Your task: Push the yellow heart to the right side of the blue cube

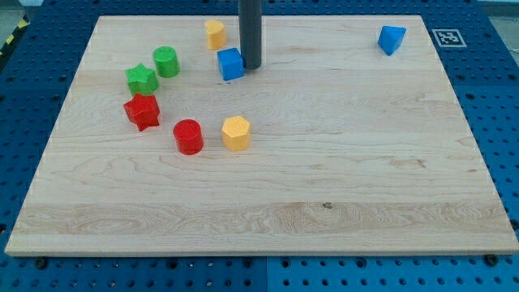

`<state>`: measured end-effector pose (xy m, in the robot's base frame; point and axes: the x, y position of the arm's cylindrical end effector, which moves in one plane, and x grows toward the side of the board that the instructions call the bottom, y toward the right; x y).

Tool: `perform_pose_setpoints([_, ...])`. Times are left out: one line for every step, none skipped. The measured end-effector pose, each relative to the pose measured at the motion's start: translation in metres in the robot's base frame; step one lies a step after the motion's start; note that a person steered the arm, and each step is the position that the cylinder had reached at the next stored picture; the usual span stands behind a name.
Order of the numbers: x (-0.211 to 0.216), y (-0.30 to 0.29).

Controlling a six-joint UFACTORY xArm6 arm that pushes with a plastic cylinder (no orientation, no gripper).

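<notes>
The blue cube lies near the view's top, left of centre. The yellow heart lies just above and slightly left of it, with a small gap between them. My tip stands right at the cube's right side, touching it or nearly so. The dark rod rises straight up out of the view's top. The heart is to the left of the rod and apart from it.
A yellow hexagon-like block and a red cylinder lie below the cube. A red star, a green star and a green cylinder lie at the left. A blue triangular block lies at the top right.
</notes>
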<state>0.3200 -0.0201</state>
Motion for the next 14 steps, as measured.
perform_pose_setpoints([0.01,-0.019])
perform_pose_setpoints([0.016,-0.034])
perform_pose_setpoints([0.016,-0.028])
perform_pose_setpoints([0.016,0.01])
perform_pose_setpoints([-0.002,0.036])
perform_pose_setpoints([-0.048,0.035])
perform_pose_setpoints([-0.098,0.017])
perform_pose_setpoints([-0.126,-0.013])
perform_pose_setpoints([-0.127,-0.061])
perform_pose_setpoints([-0.124,-0.109])
perform_pose_setpoints([-0.115,-0.113])
perform_pose_setpoints([-0.082,-0.113])
perform_pose_setpoints([-0.078,-0.1])
perform_pose_setpoints([-0.082,-0.078])
